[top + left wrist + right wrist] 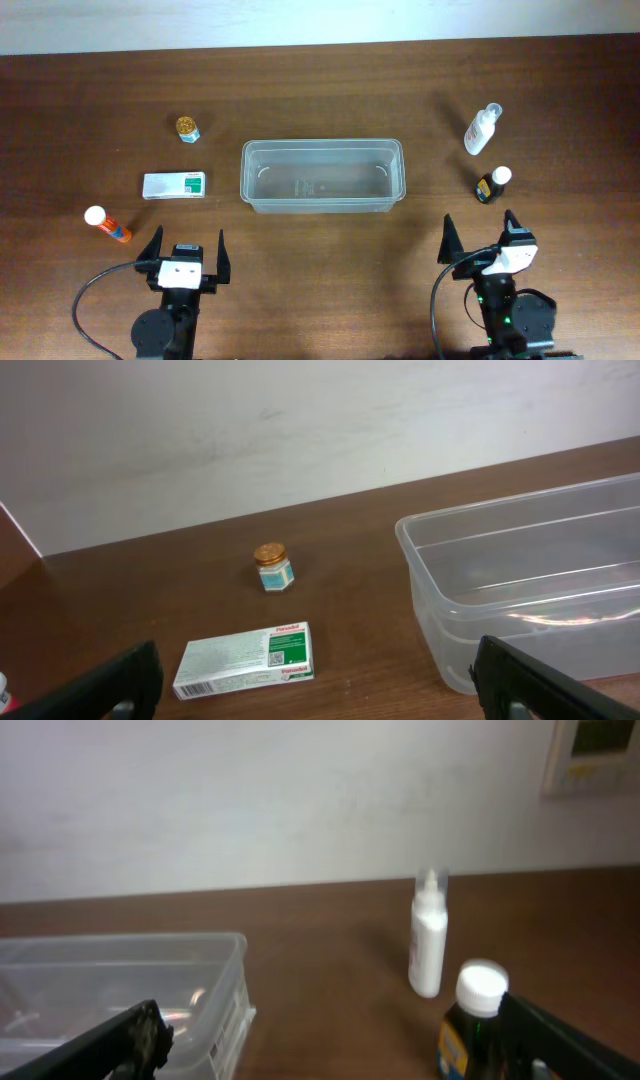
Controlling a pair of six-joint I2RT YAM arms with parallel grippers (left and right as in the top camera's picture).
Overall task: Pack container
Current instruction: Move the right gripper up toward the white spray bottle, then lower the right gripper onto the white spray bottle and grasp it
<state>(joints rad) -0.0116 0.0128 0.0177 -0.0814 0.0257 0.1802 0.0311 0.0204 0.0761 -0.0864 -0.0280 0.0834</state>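
Note:
The clear plastic container (321,176) sits empty mid-table; it also shows in the left wrist view (530,585) and the right wrist view (120,985). My left gripper (186,250) is open and empty near the front edge, left of the container. My right gripper (480,238) is open and empty, just in front of a dark bottle with a white cap (491,185) (468,1025). A white and green box (174,185) (245,659) lies flat left of the container.
A small jar with a gold lid (187,128) (272,566) stands at the back left. An orange tube with a white cap (106,224) stands far left. A white bottle (481,129) (428,936) stands at the back right.

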